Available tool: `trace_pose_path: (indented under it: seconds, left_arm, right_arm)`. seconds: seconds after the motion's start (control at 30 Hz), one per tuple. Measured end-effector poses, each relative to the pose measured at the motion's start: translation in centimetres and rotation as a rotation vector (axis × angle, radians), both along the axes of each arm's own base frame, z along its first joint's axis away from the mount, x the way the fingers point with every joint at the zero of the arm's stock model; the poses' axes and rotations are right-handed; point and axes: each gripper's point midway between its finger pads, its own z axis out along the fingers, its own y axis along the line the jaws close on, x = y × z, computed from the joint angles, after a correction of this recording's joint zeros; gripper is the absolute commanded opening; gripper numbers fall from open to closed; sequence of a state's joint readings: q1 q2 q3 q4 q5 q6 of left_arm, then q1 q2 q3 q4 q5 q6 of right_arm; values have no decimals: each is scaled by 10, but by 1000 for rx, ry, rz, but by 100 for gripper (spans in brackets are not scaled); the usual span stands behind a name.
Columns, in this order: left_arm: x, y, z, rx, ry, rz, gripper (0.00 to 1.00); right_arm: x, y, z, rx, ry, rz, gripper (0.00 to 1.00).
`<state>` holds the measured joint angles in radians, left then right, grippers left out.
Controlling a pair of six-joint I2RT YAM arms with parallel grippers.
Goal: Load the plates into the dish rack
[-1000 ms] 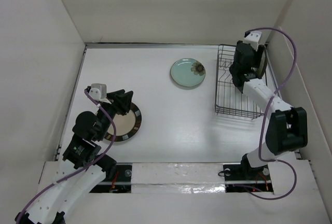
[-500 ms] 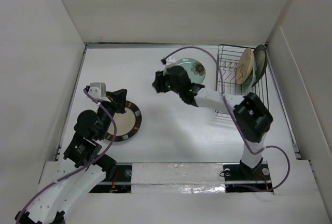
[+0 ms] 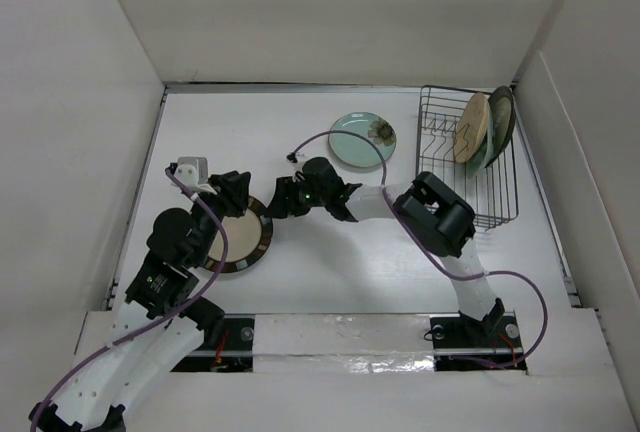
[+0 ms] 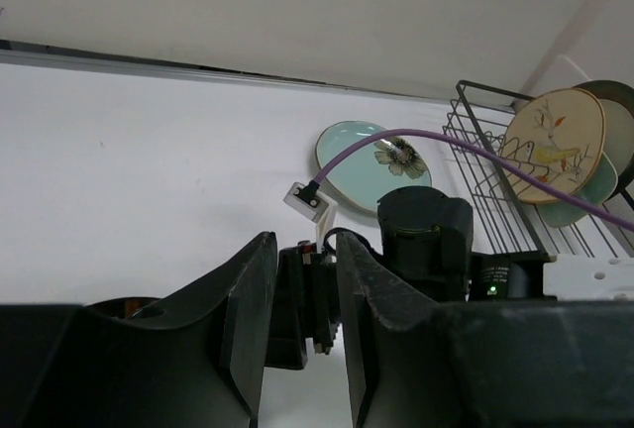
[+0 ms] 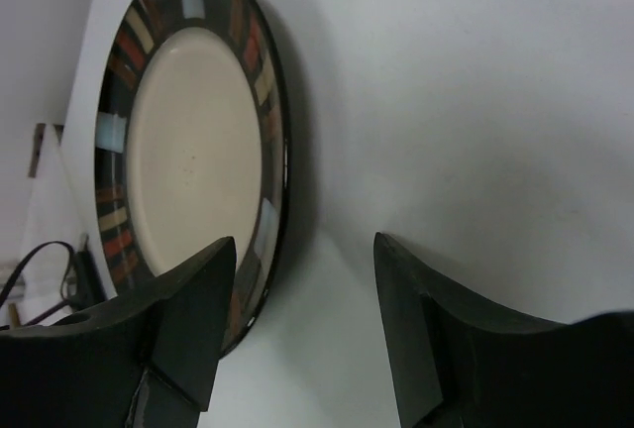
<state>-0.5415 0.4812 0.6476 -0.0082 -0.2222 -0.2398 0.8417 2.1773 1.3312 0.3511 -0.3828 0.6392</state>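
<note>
Our right pincer [image 3: 276,204], 2 fingers [image 5: 188,329] spread and empty, faces the rim of the striped plate [image 3: 246,244] — flat by the left edge of the table [image 3: 340,262] — while our left pincer [image 4: 302,250], slightly parted, hovers over it.

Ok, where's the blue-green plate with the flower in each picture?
Top external: the teal flower plate lies flat, just left of the dish rack.
Left wrist: the plate is mid-picture, a purple cable crossing it, left of the rack.
Right wrist: not in it; only the striped-rim plate shows.
Shared landmark: the black wire rack, right of the plate in both views showing it.
</note>
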Motion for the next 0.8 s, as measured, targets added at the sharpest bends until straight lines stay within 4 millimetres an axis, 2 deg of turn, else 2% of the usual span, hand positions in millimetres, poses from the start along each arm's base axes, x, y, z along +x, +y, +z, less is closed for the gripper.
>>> trace_pose_path:
  seconds: [0.13, 0.33, 0.43, 0.47, 0.57, 0.7, 0.8]
  left_arm:
    - [1, -1, -1, 2, 3, -1, 28]
    - [1, -1, -1, 4, 2, -2, 28]
    - [0, -1, -1, 5, 2, -4, 29]
    - [0, -1, -1, 4, 1, -4, 29]
    - [-1, 0, 1, 1, -4, -4, 29]
    - [-2, 0, 3, -4, -13, -6, 29]
    - [-4, 1, 5, -7, -19, -7, 29]
  right_arm:
    - [-7, 15, 0, 61, 50, 29, 60]
    - [-12, 33, -3, 107, 106, 59, 50]
    - [-13, 43, -7, 126, 127, 73, 36]
    - [-14, 45, -9, 129, 137, 73, 23]
    - [-18, 46, -16, 130, 184, 68, 0]
    - [-24, 49, -9, 156, 230, 79, 0]
    - [-26, 43, -4, 157, 224, 86, 0]
